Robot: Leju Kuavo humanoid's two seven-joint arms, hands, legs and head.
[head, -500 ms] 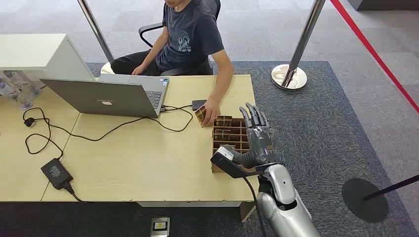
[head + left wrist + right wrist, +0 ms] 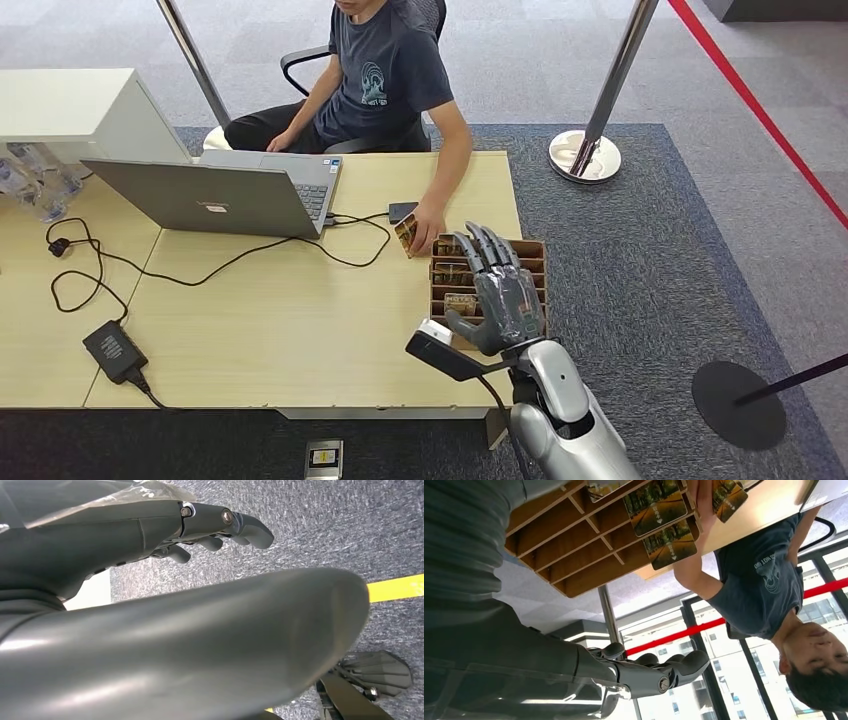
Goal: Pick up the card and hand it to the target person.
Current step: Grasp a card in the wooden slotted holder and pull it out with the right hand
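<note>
From the head view the right hand (image 2: pixel 505 292) hovers flat, fingers spread and holding nothing, over the wooden tray (image 2: pixel 535 262); the cards (image 2: pixel 452 247) stand beneath and just beyond its fingertips, on the side toward the person (image 2: pixel 385 75), whose own hand (image 2: pixel 428 228) holds a loose card (image 2: pixel 406 236)

The right wrist view shows glossy green-and-amber cards (image 2: pixel 655 506) standing upright in the compartments

In the left wrist view the left hand (image 2: pixel 220 527) hangs over carpet, fingers loosely curled; it is open

An office: grey carpet (image 2: pixel 640 250), a table (image 2: pixel 290 320) with an open laptop (image 2: pixel 215 195), a person (image 2: pixel 385 80) on a swivel chair (image 2: pixel 300 65).
</note>
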